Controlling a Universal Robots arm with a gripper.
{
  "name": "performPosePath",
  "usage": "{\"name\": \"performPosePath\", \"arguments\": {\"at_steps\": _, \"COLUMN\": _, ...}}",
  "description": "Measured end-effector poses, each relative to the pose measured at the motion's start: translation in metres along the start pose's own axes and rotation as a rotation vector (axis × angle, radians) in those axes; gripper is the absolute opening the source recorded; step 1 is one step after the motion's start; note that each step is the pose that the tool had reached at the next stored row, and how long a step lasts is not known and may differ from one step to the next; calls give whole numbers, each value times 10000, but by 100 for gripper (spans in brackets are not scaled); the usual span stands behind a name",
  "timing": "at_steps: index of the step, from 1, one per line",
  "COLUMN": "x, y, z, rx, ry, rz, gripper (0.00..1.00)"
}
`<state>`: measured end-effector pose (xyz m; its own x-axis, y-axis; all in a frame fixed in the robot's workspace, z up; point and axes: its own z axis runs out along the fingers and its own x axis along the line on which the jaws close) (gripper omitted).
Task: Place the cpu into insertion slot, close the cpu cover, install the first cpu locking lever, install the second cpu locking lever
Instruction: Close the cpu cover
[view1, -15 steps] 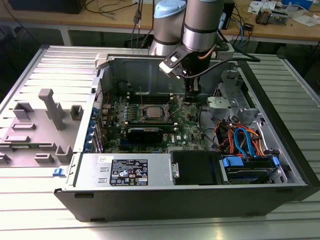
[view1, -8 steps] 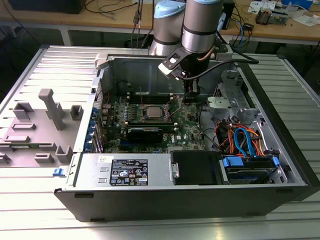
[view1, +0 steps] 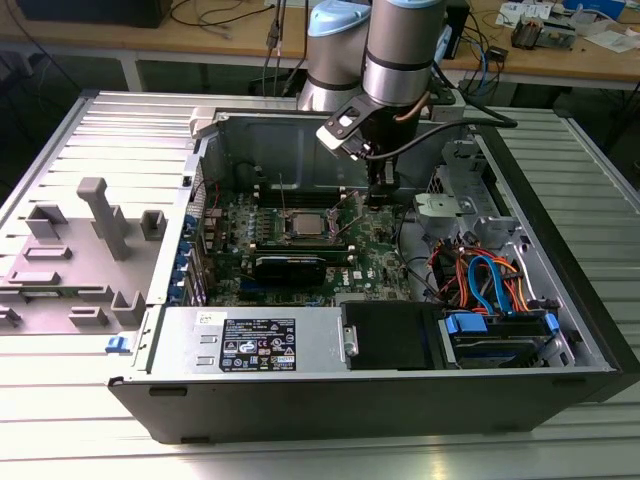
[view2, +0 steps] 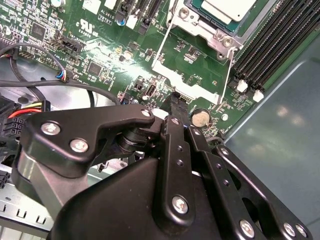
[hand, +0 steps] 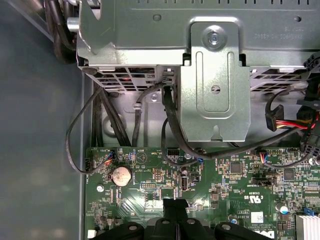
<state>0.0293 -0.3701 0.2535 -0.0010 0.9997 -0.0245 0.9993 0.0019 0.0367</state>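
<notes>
Here, arm (view1: 400, 50) vertical inside case (view1: 330, 405), closed gripper (hand: 175, 204) over motherboard (hand: 225, 185), near cpu (view1: 303, 224)

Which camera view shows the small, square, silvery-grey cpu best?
The exterior view: the whole silvery-grey square cpu shows with nothing in front of it. The second wrist view brings the cpu closer, but the picture's edge cuts part of it off.

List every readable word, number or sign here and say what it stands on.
White sticker on the silver box: print too small to read.
Green circuit board: a white "UL" mark; most other white markings, too small or blurred to read.
Grey metal cage: stamped characters, too faint to read.
</notes>
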Motion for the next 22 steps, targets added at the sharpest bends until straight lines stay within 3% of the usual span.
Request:
{"name": "performPosePath", "arguments": {"at_steps": 10, "x": 0, "y": -84, "z": -2, "rx": 3, "ry": 2, "rz": -3, "gripper": 11}}
{"name": "performPosePath", "arguments": {"at_steps": 17, "x": 1, "y": -114, "z": -4, "rx": 194, "ry": 12, "rz": -7, "gripper": 11}}
{"name": "performPosePath", "arguments": {"at_steps": 22, "x": 1, "y": -120, "z": -4, "rx": 204, "ry": 14, "rz": -8, "gripper": 11}}
